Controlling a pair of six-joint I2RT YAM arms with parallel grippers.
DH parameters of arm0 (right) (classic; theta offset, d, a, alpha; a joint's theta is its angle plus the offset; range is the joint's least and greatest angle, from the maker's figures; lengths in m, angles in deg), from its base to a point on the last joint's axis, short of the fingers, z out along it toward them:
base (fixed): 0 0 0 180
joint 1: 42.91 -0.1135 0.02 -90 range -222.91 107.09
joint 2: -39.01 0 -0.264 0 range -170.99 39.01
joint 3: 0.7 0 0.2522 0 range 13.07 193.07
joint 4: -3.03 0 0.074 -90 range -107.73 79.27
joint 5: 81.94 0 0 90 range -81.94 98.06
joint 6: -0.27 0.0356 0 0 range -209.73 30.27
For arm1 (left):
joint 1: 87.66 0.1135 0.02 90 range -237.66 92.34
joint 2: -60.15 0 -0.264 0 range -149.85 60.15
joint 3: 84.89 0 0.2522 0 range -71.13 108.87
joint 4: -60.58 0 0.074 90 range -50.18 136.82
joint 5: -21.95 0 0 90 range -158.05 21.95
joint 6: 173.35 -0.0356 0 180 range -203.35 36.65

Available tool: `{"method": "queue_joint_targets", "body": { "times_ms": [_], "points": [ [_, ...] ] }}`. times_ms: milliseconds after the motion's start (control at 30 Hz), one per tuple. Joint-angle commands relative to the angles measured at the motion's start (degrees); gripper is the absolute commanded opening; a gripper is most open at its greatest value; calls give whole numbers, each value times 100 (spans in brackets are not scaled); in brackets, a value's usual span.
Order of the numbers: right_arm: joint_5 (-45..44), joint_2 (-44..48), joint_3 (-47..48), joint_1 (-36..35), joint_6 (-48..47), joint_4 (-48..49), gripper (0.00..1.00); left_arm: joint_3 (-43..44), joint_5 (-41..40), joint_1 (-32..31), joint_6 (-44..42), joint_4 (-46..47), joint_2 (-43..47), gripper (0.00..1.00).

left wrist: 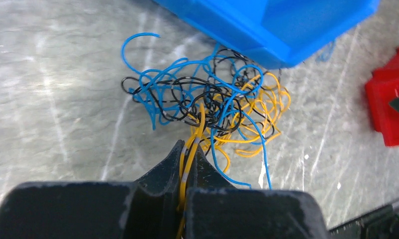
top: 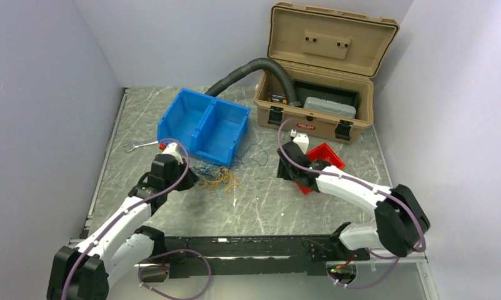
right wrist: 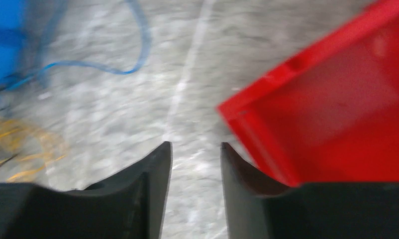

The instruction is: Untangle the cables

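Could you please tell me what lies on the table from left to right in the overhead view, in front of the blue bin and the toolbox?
In order: wrench → tangle of cables → red bin.
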Motion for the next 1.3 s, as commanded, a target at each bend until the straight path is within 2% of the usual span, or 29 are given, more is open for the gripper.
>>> {"method": "queue_joint_targets", "body": {
  "times_ms": [0,67,133,300,367,400,500,533,567,633,733,833,967,1100,1267],
  "points": [
    [1861,699,-331,-44,-1295,1496,51,-186,1328,-22,-337,943,-30,2],
    [2842,993,-529,-93,-1603,2166,66,-204,1904,-147,-454,1332,-141,2],
    [3178,1095,-550,-252,-1783,2502,75,-96,2169,-427,-597,1473,-269,1],
    [3046,577,-60,-953,-2332,2183,75,329,2158,-1295,-981,1404,-522,2],
    [2773,351,107,-1225,-2396,2007,75,409,2262,-1396,-999,1404,-681,8],
    [2682,260,158,-1312,-2396,1961,74,459,2267,-1406,-993,1345,-731,16],
    [2471,134,174,-1395,-2255,1986,74,625,1714,-1456,-924,801,-746,53],
    [2461,143,137,-1402,-2205,2029,74,622,1435,-1458,-880,643,-596,59],
    [2399,167,104,-1403,-2149,2069,74,610,1203,-1458,-876,520,-400,75],
    [2344,227,56,-1405,-2075,2106,74,652,727,-1462,-867,189,-10,97],
    [2417,264,7,-1404,-2009,2108,73,872,190,-1457,-884,-366,273,99],
    [2314,190,71,-1419,-1928,2071,72,1304,-236,-1464,-945,-887,-7,99],
    [1466,-104,396,-1576,-1752,1323,70,1890,-198,-1460,-1157,-1196,-790,94],
    [1106,-56,345,-1671,-1283,1047,71,2256,-158,-1508,-1265,-1295,-1578,90],
    [612,-159,303,-1985,-386,649,78,2454,-196,-1830,-1335,-1226,-2243,89]
  ]
}}
